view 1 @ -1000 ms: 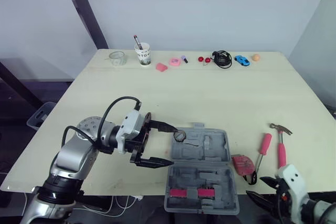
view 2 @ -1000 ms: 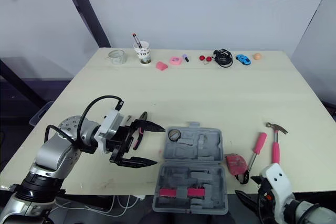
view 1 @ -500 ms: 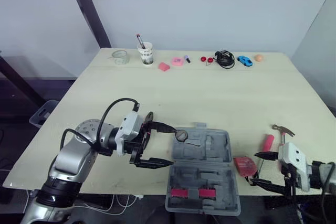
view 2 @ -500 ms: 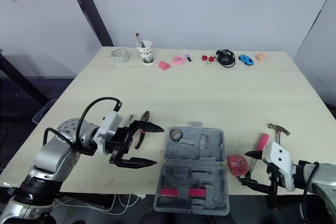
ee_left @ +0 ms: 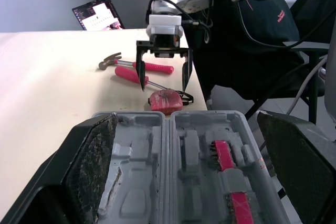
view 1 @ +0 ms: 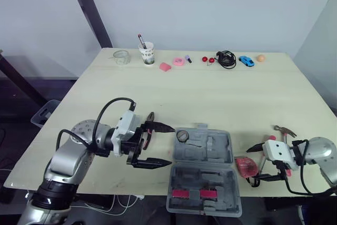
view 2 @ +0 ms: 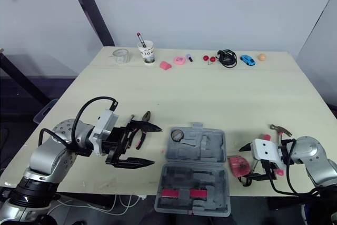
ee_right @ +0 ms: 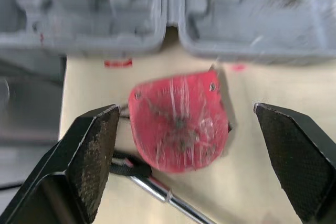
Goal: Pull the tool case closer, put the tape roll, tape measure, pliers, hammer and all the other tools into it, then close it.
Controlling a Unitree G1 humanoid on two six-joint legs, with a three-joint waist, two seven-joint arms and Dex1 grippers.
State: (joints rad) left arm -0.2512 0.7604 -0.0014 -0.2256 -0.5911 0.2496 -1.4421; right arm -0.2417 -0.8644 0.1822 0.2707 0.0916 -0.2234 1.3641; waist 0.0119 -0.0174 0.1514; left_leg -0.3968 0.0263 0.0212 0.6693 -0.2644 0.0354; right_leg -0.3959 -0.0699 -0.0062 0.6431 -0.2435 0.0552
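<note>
Pale bench [view 1: 210, 93] before you: near its front edge your left gripper [view 1: 172, 145] gapes wide and empty, just left of the open tool case [view 1: 210, 175]. Right of the case lies the red tape measure [ee_right: 178, 121], between your right gripper's [view 1: 248, 167] spread fingers, touching neither.

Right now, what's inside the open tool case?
A round tape roll sits in the far-left corner of the tool case; two pink inserts lie in the near half. Other moulded slots look empty. What's under the roll is covered.
</note>
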